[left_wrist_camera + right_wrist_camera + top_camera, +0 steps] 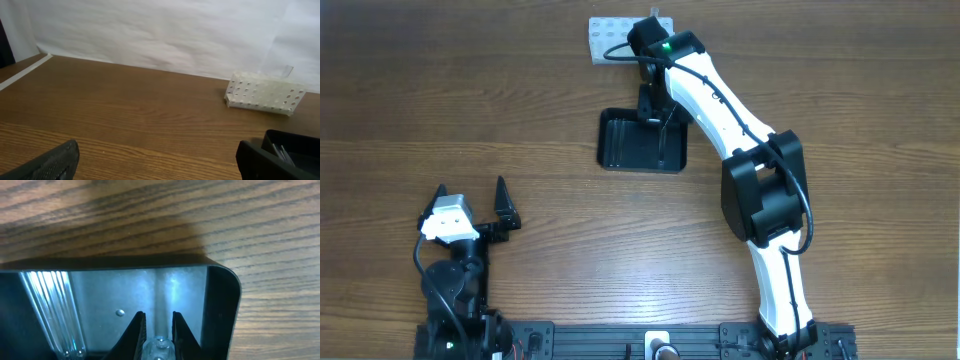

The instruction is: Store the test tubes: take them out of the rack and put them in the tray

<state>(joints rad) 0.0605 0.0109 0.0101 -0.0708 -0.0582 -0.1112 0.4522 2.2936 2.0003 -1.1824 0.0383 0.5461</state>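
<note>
- Your right gripper (158, 317) hangs just inside the tray (223, 311), close to one corner wall. Its fingers are nearly closed on a test tube (158, 346), which points down at the tray floor.
- Several clear tubes (50, 305) already lie side by side in the tray, on the far side of the floor from the gripper.
- The rack (610, 38) sits just beyond the tray. What looks like one last tube (288, 71) stands at its end, though the glass is faint, so you cannot be sure of it.
- By this showing the job is well along: release the held tube, then probably one more trip to the rack.
- Your left gripper (472, 186) rests well away from the tray, near its own base, with its fingers spread wide and nothing between them.
- Bare tray floor lies between the gripper and the stored tubes, giving you room to lay this one flat.
- Mind the raised wall beside the gripper.
- The table (840, 60) around the tray is open wood.
</note>
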